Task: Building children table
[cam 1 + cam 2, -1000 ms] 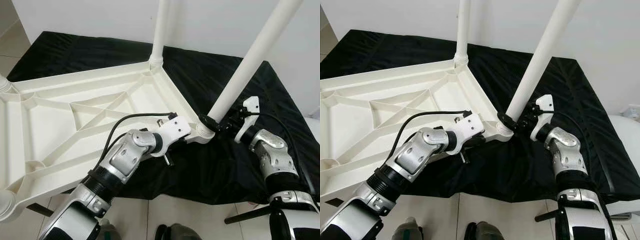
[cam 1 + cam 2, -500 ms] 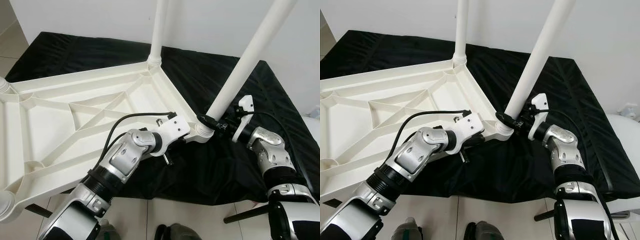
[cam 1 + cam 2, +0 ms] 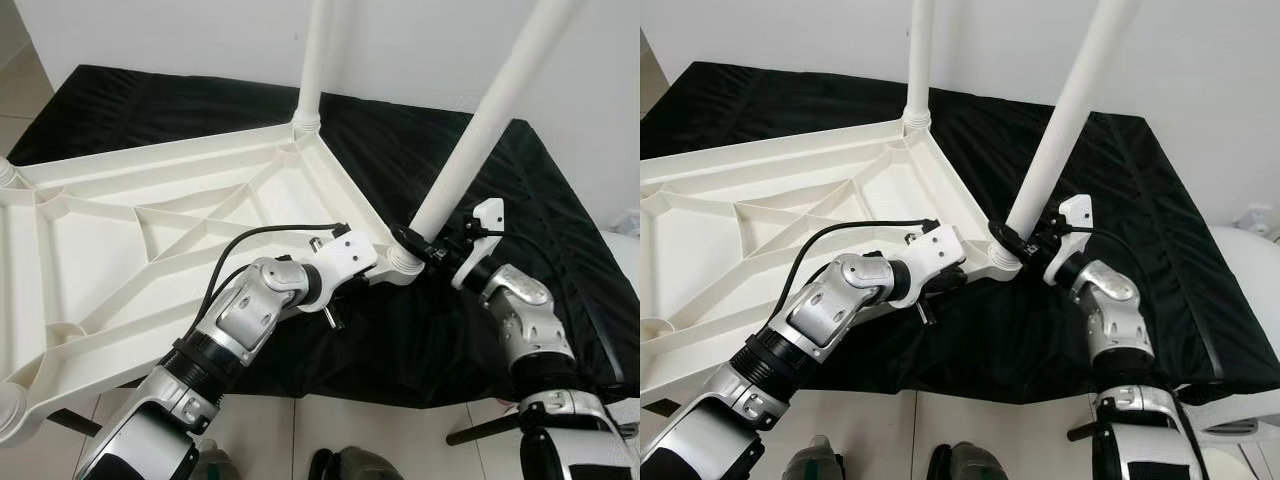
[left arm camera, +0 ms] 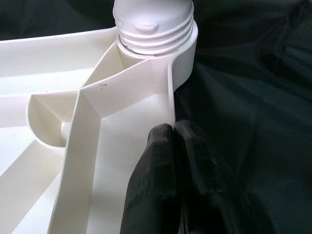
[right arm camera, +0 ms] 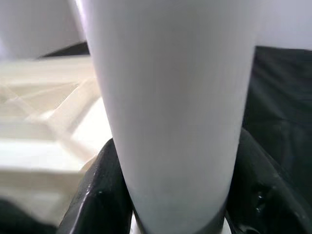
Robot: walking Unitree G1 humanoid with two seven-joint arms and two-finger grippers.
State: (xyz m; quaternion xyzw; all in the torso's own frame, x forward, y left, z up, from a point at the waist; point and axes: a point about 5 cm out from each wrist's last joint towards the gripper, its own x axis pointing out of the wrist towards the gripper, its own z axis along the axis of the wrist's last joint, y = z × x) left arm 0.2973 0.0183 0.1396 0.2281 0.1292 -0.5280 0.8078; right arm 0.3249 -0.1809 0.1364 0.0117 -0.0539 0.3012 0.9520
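Nearest the robot, the left hand has its two black fingers pressed together on the thin edge wall of the upturned white tabletop, just short of the near right corner socket. The tabletop lies on a black cloth over a work table. Just right of it, the right hand is closed around the base of the leaning leg, right where it enters that socket. A second leg stands upright in the far corner. The parts look like moulded plastic: light, stiff, smooth and rather slippery, so the leg is best held low by its threaded end, the top by its ribs. No brand or writing is readable.
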